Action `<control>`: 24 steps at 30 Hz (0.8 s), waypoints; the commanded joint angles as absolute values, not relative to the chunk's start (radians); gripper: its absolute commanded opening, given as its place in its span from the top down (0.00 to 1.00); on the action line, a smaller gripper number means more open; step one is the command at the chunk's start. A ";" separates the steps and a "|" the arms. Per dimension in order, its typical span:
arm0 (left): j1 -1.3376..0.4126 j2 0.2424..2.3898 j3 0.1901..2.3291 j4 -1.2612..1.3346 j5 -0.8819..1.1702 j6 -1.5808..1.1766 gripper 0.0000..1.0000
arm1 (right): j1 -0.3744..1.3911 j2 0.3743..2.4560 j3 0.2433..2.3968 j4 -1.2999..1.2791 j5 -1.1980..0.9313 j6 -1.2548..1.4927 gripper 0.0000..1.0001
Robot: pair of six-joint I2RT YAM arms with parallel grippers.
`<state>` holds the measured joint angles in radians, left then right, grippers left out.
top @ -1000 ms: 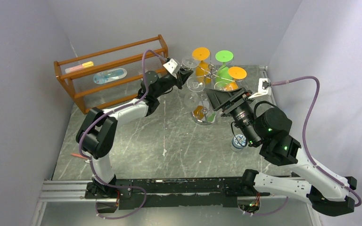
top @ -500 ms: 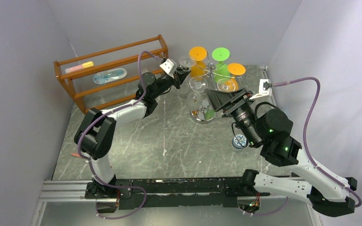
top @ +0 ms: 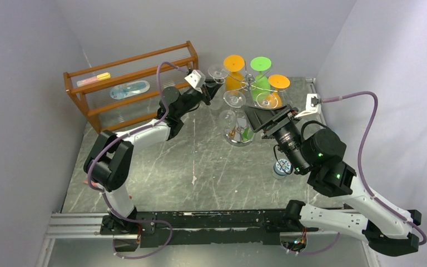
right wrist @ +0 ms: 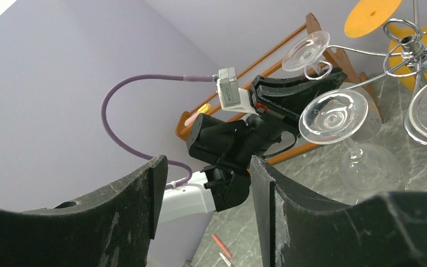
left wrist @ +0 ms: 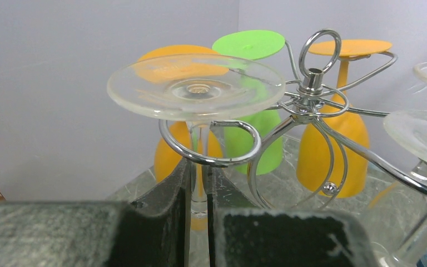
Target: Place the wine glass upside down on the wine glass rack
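Note:
The clear wine glass (left wrist: 195,86) is upside down, its round foot on top. My left gripper (left wrist: 199,186) is shut on its stem, just under a curled arm of the chrome wine glass rack (left wrist: 311,83). The stem passes through that curl, with the foot right above the wire. In the top view the left gripper (top: 211,89) is at the rack's (top: 248,83) back left, and the glass foot (top: 218,72) shows above it. My right gripper (top: 258,119) hangs open by the rack's right side, and in its wrist view the right gripper (right wrist: 205,167) holds nothing.
Orange glasses (top: 234,62), a green glass (top: 261,63) and clear glasses (top: 234,99) hang on the rack. The orange-brown wooden shelf (top: 128,89) stands at the back left. A small blue-and-white object (top: 282,167) lies under the right arm. Pens (right wrist: 222,246) lie at the table's left.
My left gripper has drawn a little to the left with the wine glass. The rack's hanging glasses have shifted slightly. The right arm has stayed put.

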<state>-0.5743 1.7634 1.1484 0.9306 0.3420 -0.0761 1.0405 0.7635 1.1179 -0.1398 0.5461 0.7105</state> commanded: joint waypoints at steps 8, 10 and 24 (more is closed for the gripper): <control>-0.568 1.714 1.115 1.027 0.477 -0.034 0.95 | 1.040 0.749 1.095 -0.123 0.554 0.719 0.40; -0.569 1.721 1.125 1.000 0.491 -0.030 0.95 | 1.040 0.749 1.095 -0.123 0.551 0.722 0.40; -0.568 1.703 1.086 0.951 0.445 -0.046 0.56 | 1.041 0.735 1.089 -0.124 0.557 0.726 0.40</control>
